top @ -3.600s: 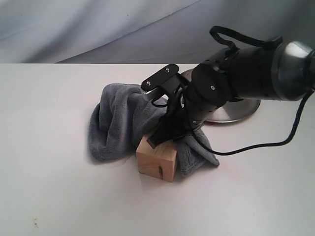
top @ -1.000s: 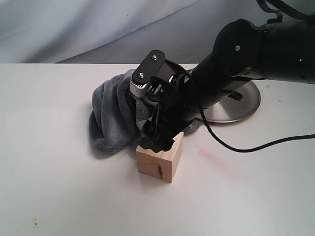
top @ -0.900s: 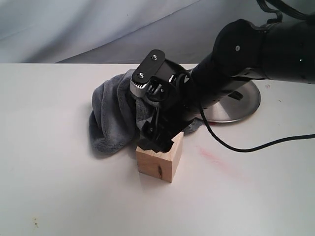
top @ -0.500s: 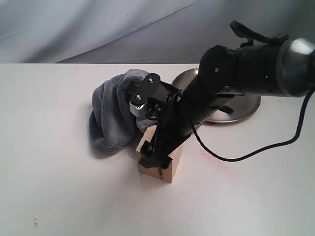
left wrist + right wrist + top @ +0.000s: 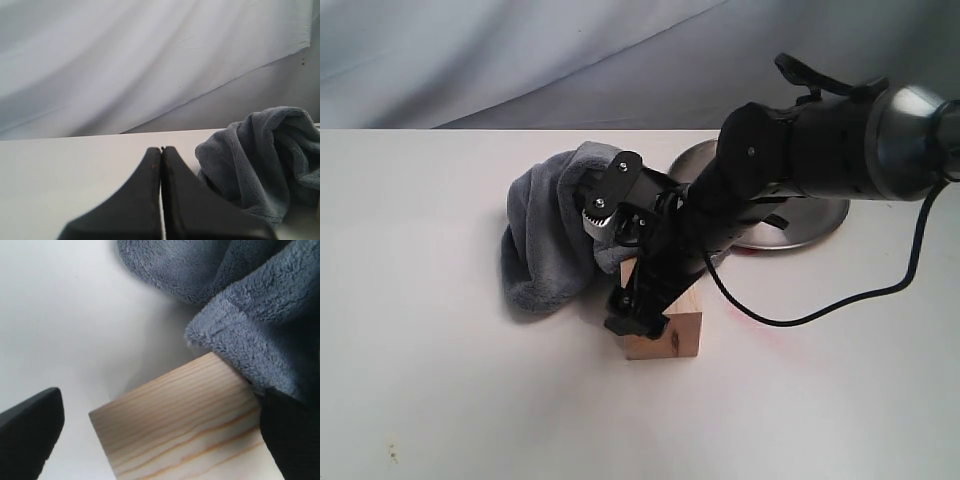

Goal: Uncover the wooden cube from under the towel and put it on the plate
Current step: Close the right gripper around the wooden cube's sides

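The wooden cube stands uncovered on the white table, just in front of the bunched blue-grey towel. My right gripper is down over the cube's left side and hides part of it. In the right wrist view the cube lies between the open fingers; one finger stands apart from it and the other is close at its side, under a towel fold. The steel plate sits behind, partly hidden by the right arm. My left gripper is shut and empty, well away from the towel.
A black cable trails from the right arm across the table to the right of the cube. A grey cloth backdrop hangs behind the table's far edge.
The towel has been pulled back off the cube. The right gripper has moved a little sideways over the cube, and the cube has turned and shifted a little to the right.
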Action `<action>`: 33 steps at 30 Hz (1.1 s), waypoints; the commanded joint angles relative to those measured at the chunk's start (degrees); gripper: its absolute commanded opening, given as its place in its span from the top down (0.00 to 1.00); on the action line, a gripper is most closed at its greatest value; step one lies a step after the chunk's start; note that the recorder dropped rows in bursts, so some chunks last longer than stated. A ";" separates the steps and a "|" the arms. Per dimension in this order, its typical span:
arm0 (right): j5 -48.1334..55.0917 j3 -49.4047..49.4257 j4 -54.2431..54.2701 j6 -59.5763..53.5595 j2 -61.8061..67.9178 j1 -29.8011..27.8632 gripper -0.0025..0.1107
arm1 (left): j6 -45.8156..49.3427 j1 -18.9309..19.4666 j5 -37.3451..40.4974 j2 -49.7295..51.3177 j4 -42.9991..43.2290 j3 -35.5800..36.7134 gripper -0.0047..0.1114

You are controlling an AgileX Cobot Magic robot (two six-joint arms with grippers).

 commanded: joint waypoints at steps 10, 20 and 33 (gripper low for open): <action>-2.72 0.11 -6.61 -0.27 -1.33 0.02 0.11 | -0.13 0.12 -0.62 -0.24 -0.14 0.25 0.96; -2.87 0.11 -8.94 0.13 1.45 -0.09 0.11 | -0.13 0.12 -0.62 -0.24 -0.14 0.25 0.96; 3.58 0.11 -2.13 0.76 1.78 4.15 0.11 | -0.13 0.12 -0.62 -0.24 -0.14 0.25 0.96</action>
